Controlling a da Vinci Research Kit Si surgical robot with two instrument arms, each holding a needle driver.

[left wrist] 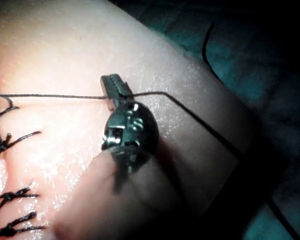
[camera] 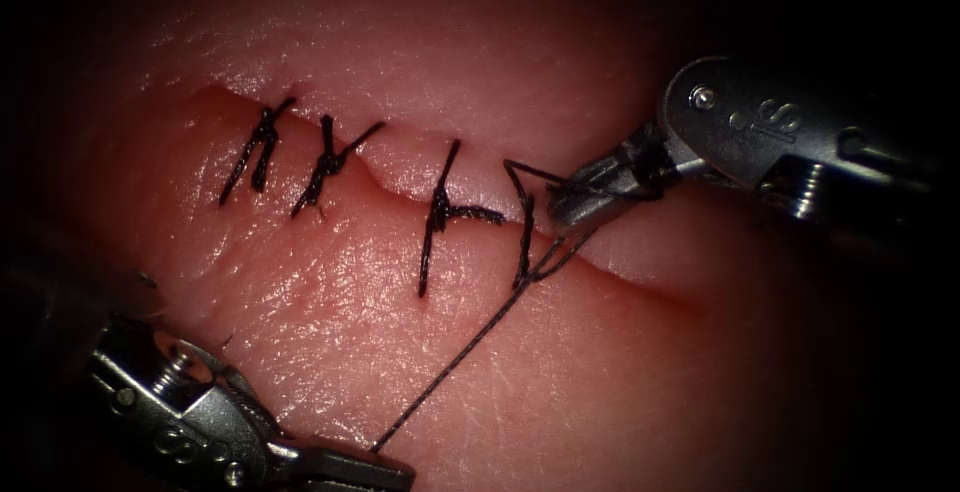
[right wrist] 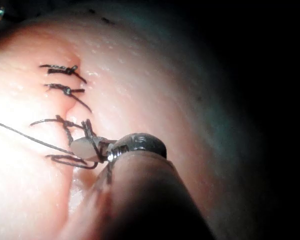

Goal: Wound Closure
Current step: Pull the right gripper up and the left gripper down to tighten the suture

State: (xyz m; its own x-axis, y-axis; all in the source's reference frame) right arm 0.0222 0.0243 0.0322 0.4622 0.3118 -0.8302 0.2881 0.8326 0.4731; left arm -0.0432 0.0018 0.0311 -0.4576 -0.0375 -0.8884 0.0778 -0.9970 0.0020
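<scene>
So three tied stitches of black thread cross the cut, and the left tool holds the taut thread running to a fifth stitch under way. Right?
Not quite: it is a fourth stitch under way, not a fifth. The endoscope view shows three tied stitches of black thread across the cut. The left tool does hold the taut thread.

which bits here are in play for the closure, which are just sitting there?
In play:
left tool, shut on thread
right tool, shut on thread at newest stitch
tissue, cut

Sitting there:
three tied stitches
</scene>
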